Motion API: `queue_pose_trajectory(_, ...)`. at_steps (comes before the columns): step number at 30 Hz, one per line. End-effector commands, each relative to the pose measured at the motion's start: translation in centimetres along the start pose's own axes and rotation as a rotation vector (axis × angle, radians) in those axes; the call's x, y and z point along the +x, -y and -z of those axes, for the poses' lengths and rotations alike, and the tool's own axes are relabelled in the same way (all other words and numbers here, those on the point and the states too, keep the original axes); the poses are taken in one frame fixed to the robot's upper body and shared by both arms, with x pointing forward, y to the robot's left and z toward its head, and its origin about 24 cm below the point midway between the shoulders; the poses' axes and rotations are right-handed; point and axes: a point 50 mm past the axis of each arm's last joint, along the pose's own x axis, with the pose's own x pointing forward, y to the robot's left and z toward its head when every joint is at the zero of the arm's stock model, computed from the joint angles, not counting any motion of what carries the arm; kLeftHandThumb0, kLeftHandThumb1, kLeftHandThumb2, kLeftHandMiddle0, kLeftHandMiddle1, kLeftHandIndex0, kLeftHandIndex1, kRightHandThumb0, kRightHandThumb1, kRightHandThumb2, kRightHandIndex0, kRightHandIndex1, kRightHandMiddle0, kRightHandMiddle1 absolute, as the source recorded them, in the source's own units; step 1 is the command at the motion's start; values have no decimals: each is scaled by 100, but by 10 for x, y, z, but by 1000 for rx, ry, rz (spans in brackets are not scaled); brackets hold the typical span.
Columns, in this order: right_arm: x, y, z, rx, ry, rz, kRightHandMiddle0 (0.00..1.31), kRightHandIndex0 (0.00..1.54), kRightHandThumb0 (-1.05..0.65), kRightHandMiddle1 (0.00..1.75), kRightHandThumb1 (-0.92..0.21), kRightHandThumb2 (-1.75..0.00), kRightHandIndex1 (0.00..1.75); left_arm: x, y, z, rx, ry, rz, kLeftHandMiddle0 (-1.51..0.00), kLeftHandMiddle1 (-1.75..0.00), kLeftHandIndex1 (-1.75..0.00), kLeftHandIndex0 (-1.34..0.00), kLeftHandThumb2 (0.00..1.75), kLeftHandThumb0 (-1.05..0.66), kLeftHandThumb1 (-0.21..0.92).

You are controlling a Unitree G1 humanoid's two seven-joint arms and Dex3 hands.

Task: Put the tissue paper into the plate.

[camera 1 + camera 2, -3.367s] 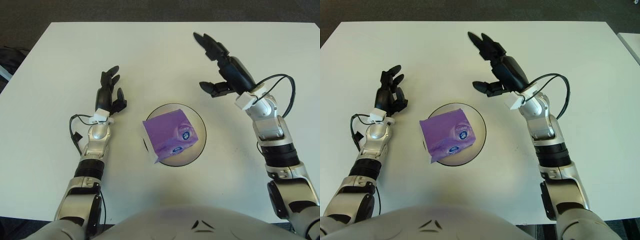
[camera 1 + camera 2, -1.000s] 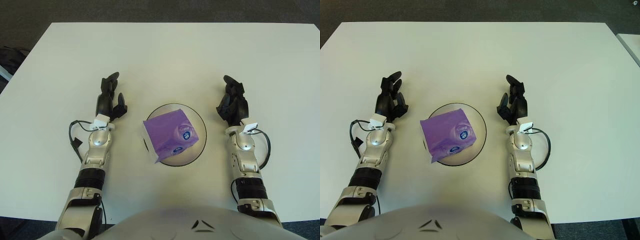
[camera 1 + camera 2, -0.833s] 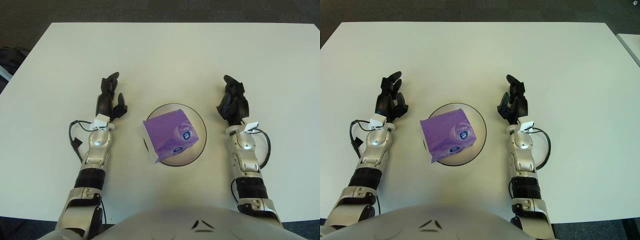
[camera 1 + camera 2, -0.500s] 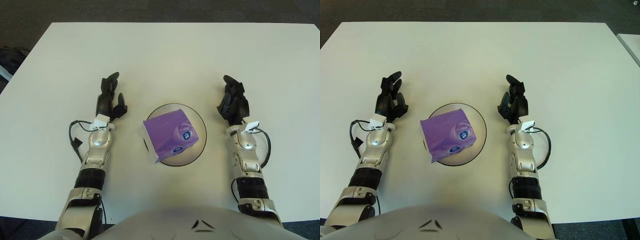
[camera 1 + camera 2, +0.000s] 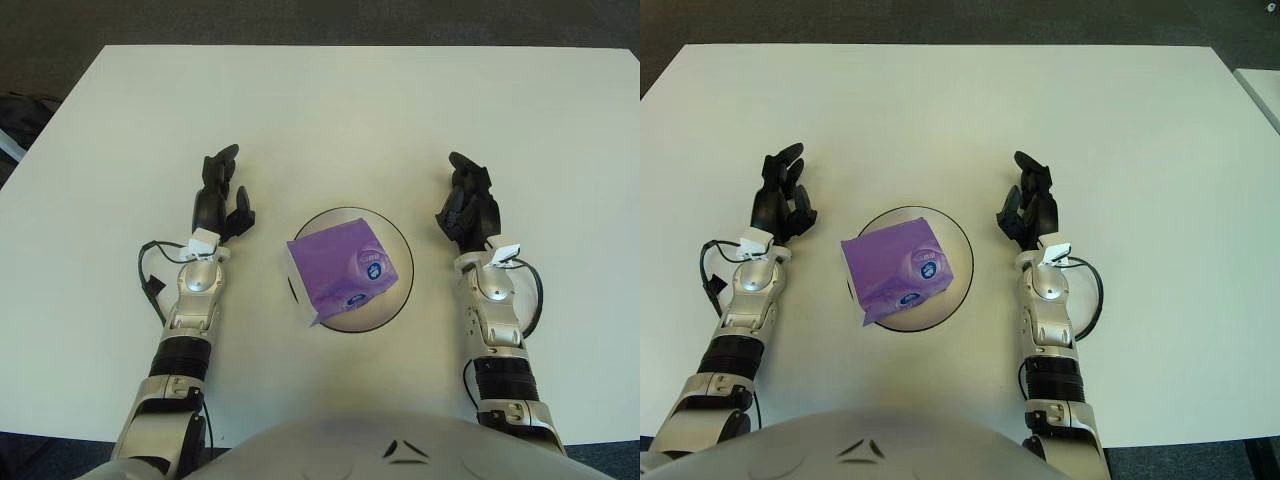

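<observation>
A purple tissue packet (image 5: pixel 338 270) lies inside the round, dark-rimmed plate (image 5: pixel 398 244) at the middle of the white table. Left of the plate, my left hand (image 5: pixel 221 192) points away from me with its black fingers relaxed and empty. My right hand (image 5: pixel 467 201) mirrors it to the right of the plate, fingers also loose and holding nothing. Neither hand touches the plate or the packet.
The white table (image 5: pixel 340 110) stretches wide behind and beside the plate. Dark floor borders its far edge, and a dark object (image 5: pixel 20 112) shows off the table at the far left.
Since 3.4 s ago my right hand has come back from farther out over the table and lowered beside the plate. Over the last second nothing has visibly moved.
</observation>
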Motion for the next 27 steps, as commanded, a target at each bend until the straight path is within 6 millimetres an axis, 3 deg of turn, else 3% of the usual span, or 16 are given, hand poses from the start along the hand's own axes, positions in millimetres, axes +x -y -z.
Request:
queue_pose_trajectory(1,-21,11,39,-56,-242,35,0,30,-68,74,-92,-88,9,-55,12,47,-10,-251,32,-21,-24,-81,0,88,-68,92)
queue_pose_trajectory(27,-25,4,32,-146,-318,38,0,30,-72,77,-92,-86,9,-57,14,41,-23,-231,43,-22,-23,-79,0,88,-68,92)
